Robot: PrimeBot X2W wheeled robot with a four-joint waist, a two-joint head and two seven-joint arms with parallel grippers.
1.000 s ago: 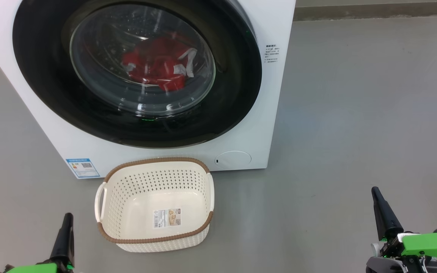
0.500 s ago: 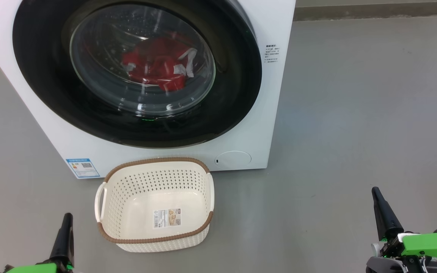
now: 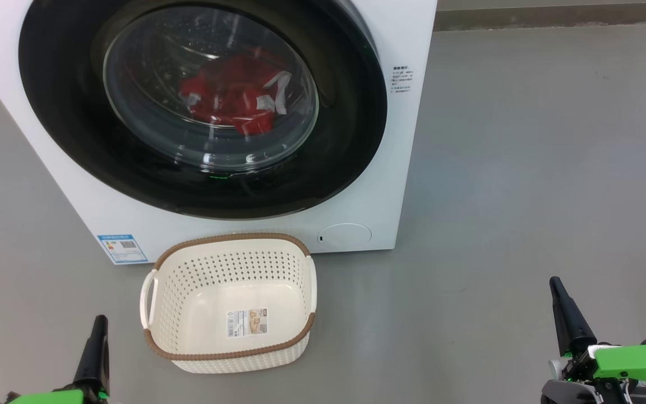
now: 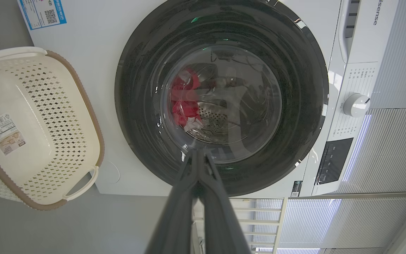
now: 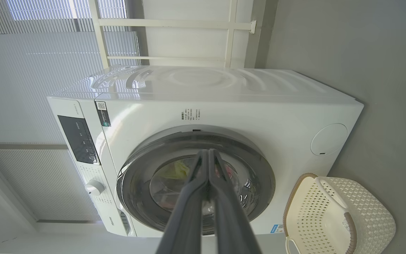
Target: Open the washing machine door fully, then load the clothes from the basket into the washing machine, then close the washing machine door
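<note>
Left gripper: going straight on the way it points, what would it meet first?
The left gripper would probably meet the door first, by its glass rim; the way between looks free, though depth is unclear.

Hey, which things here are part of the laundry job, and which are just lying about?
Part of the job: washing machine; its shut door; clothes inside the drum; empty basket.

Just there: window blinds; white frame; grey floor.

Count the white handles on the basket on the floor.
2. One handle is on the left side of the basket, the other handle on its right side. None looks hidden.
</note>
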